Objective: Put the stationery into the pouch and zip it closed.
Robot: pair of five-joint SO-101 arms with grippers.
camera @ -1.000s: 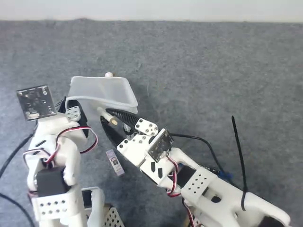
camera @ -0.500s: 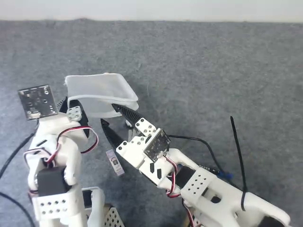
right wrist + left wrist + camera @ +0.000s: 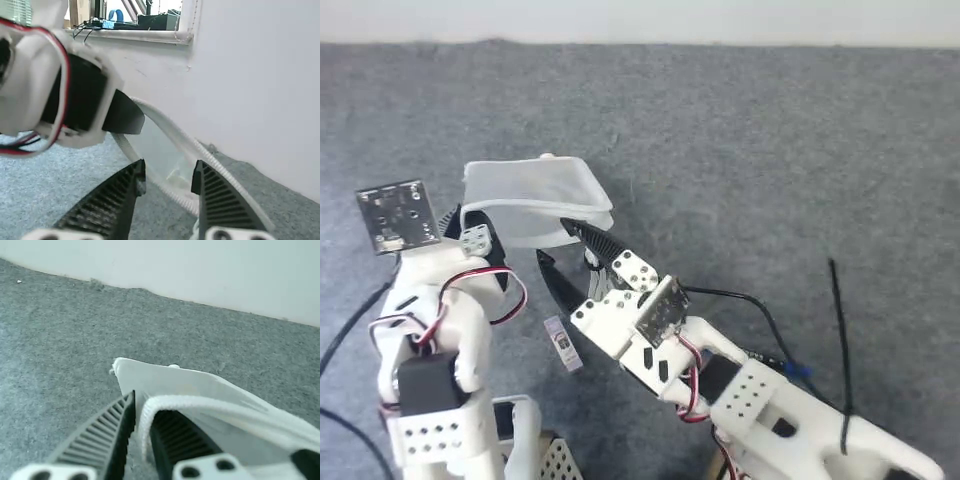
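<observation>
The pouch [image 3: 535, 195] is translucent white and held up off the grey carpet, its mouth facing the arms. My left gripper [image 3: 480, 235] is shut on its zipper rim, and the left wrist view shows the white rim [image 3: 150, 410] pinched between the black fingers. My right gripper [image 3: 556, 243] is open just at the pouch mouth with nothing between its fingers. In the right wrist view the pouch rim [image 3: 175, 142] curves just beyond the right gripper [image 3: 167, 175]. A small pale stationery piece [image 3: 563, 343] lies on the carpet between the two arms.
The left arm's body [image 3: 65, 95] sits close beside the right gripper. Black cables [image 3: 840, 340] trail along the right arm. Open carpet [image 3: 770, 150] stretches behind and to the right, ending at a white wall [image 3: 200, 270].
A thin item with a pale tip that sat between the right fingers a second ago no longer shows. The right gripper has shifted slightly to the right, and the pouch has tilted a little.
</observation>
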